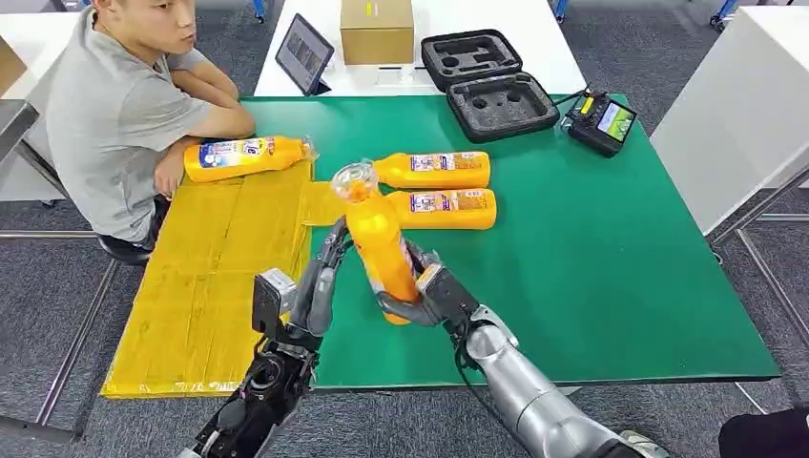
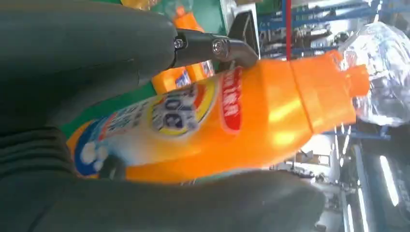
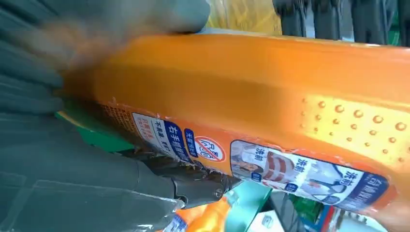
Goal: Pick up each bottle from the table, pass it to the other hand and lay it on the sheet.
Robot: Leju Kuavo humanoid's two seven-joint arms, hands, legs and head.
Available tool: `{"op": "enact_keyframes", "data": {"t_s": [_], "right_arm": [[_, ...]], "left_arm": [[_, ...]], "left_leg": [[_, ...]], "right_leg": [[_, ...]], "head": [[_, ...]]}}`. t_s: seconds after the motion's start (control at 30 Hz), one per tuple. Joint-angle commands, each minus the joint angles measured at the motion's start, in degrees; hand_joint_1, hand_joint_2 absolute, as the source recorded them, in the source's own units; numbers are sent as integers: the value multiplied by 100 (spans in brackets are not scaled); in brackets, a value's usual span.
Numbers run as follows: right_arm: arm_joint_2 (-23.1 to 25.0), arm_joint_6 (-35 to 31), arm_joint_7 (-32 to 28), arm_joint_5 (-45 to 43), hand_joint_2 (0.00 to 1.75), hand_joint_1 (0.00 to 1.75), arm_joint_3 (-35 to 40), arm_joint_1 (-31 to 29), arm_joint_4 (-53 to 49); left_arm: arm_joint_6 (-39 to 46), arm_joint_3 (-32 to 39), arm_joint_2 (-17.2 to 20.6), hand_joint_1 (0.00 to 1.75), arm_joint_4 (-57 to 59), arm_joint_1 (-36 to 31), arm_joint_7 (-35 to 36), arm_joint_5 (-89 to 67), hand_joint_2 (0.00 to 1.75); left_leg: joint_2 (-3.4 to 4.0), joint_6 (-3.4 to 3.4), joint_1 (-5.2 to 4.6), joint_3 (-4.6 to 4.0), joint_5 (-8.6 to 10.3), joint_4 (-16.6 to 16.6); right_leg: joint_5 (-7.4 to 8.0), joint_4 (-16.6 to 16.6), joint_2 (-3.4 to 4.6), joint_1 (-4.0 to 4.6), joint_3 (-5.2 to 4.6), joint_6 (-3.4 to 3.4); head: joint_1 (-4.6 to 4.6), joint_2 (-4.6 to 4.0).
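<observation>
Orange detergent bottle (image 1: pixel 380 250) upright above green table (image 1: pixel 620 277), right hand (image 1: pixel 423 294) gripping lower body, left hand (image 1: pixel 322 277) closed against opposite side. Two bottles (image 1: pixel 434 170) lying on table; one bottle (image 1: pixel 243 156) on yellow sheet (image 1: pixel 210 277).

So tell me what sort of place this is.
Probably a robotics lab or test room: a green-covered table, an open foam-lined equipment case, a handheld controller with a screen, and a person seated beside it.

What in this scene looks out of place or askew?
Little does. One bottle lies only partly on the yellow sheet, a person's hand on its base. The open black case overhangs the green table.
</observation>
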Motion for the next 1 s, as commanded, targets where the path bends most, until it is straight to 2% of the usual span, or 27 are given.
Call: {"op": "enact_keyframes", "data": {"t_s": [0.03,0.23,0.77,1.0], "right_arm": [[7,-51,11,-70,175,175,595,197,-524],[7,-51,11,-70,175,175,595,197,-524],[-66,82,11,-302,175,175,532,170,-577],[43,-142,11,-73,175,175,912,157,-484]], "left_arm": [[162,24,-36,0,390,-80,-67,-321,175],[162,24,-36,0,390,-80,-67,-321,175],[-70,-254,-141,0,751,-64,30,-360,175],[62,-131,-108,0,732,-110,7,-267,175]], "left_leg": [[-2,-10,5,24,-10,-1],[-2,-4,-1,3,-1,-4],[-8,-7,1,19,-7,-3],[3,-7,3,12,-6,-2]], "right_leg": [[-9,-2,5,4,24,-8],[-1,-2,1,-1,4,-3],[-8,-3,-2,0,19,-6],[-4,-2,8,2,10,-6]], "head": [[0,0],[2,0],[2,0],[0,0]]}}
